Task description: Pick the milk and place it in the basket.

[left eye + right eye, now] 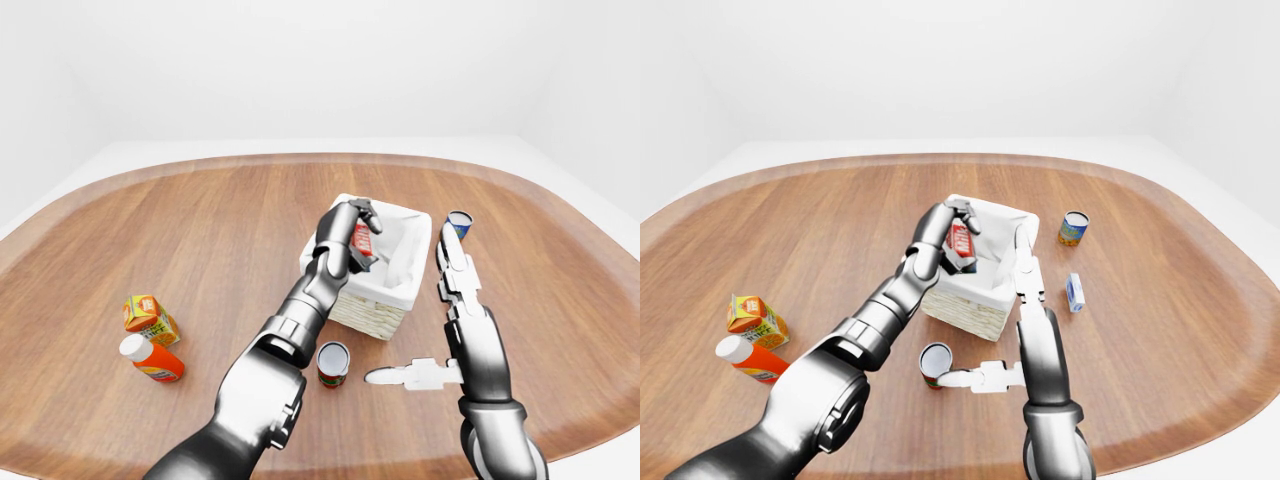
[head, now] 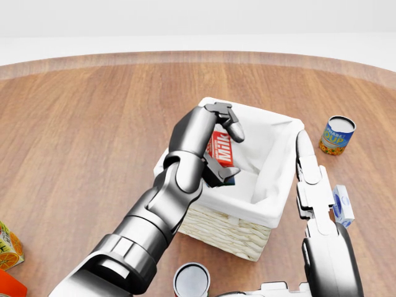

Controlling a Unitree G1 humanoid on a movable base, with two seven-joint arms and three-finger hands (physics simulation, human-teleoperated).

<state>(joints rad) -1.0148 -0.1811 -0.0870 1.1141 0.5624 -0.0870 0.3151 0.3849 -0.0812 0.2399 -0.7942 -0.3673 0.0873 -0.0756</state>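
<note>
Left hand [image 2: 218,148] grasps the milk [image 2: 221,148], fingers clamped round the red carton; white lettering readable between thumb and upper fingers. Carton held tilted, inside the basket's [image 2: 235,232] opening, above the white cloth lining; whether it touches the lining, cannot tell. Left arm enters head view from about 7 o'clock and reaches up toward centre.

Basket: woven wicker, white liner folded over rim, sits on the wooden table [image 2: 80,136] near centre of head view.

Right hand [image 2: 307,162] released, fingers stretched straight, pointing to 12 o'clock, just beside the basket's right rim. Nothing in it.

Around the basket, in head view: soup can [image 2: 337,135] at 2 o'clock, upright, well apart; small blue and white carton [image 2: 343,205] at 4 o'clock, beside the right forearm; open-topped can [image 2: 191,281] at 6 o'clock, near the wicker wall.

Left-eye view, about 8 o'clock from the basket: orange juice carton [image 1: 148,318] and orange bottle [image 1: 151,359] with white cap, lying just beside each other.
</note>
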